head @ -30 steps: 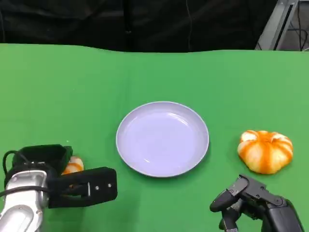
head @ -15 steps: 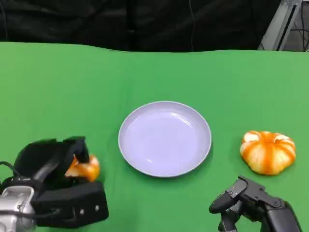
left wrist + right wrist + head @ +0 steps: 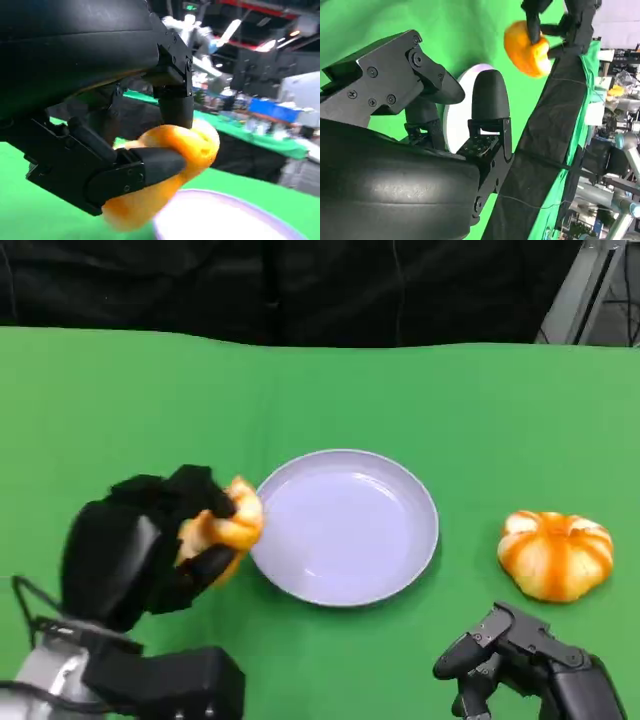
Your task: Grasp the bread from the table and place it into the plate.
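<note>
Your left hand (image 3: 140, 550) gripped the bread (image 3: 225, 528) above the table (image 3: 120, 410), just beside the plate's (image 3: 345, 530) left rim. Your right hand (image 3: 520, 665) held nothing, fingers nearly closed, near the pumpkin-shaped bun (image 3: 552, 553).

A golden-orange bread (image 3: 228, 525) is held in the black left hand (image 3: 150, 540). A plain pale lavender plate (image 3: 343, 527) is seen on the bright green table (image 3: 130, 410). At the right, an orange pumpkin-shaped bun (image 3: 553, 553) is streaked with cream.
</note>
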Available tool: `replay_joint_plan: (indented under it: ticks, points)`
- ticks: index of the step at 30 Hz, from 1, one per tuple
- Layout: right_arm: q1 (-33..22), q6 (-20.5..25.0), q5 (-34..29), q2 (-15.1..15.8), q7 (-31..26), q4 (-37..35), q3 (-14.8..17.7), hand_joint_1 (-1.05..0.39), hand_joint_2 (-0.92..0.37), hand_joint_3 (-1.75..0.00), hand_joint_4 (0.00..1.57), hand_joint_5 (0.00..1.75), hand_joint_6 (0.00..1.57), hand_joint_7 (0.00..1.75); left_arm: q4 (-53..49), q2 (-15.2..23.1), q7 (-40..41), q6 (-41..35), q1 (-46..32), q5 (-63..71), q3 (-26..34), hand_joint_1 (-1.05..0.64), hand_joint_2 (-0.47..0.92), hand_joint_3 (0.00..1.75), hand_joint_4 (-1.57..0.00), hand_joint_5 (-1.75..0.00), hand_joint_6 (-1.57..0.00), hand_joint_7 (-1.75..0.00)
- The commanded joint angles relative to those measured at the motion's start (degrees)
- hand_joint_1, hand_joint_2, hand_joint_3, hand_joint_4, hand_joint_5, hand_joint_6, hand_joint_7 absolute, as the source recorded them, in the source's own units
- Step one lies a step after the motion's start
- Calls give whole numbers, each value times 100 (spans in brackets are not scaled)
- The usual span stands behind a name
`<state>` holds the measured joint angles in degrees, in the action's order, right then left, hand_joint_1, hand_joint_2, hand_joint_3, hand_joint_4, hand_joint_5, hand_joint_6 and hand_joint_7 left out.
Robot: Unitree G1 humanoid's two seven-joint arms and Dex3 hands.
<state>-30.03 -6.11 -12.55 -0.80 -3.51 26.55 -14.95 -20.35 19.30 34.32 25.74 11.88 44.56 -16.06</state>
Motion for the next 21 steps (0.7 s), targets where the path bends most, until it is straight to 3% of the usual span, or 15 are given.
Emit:
replay_joint_plan:
  ticks: [1, 5, 9, 13, 21]
  points:
    - [-22, -2, 36, 50, 11, 56, 39, -2, -52, -115, 62, 162, 70, 131, -29, 27, 54, 97, 155, -1, -5, -17, 39, 132, -90, -175, -67, -175]
    - [-40, 73, 12, 60, 23, 119, 45, -2, -52, -115, 63, 162, 70, 131, -255, -372, -97, -45, 706, 138, -319, -18, 37, 132, -93, -175, -70, -175]
    - [-42, 96, 11, 64, 26, 136, 43, -2, -52, -116, 63, 161, 70, 131, -330, -415, -74, -74, 804, 147, -391, -18, 37, 132, -94, -175, -71, -175]
    - [-92, 18, -25, 26, -34, 123, -25, -3, -51, -116, 63, 161, 71, 131, -992, -1057, -330, -189, 1575, 134, -803, -21, 35, 133, -93, -175, -73, -175]
    - [-131, 116, -38, 11, -40, 217, -102, -3, -52, -117, 62, 163, 69, 131, -1359, -1281, -565, -407, 1936, 120, -1061, -22, 37, 123, -92, -175, -71, -175]
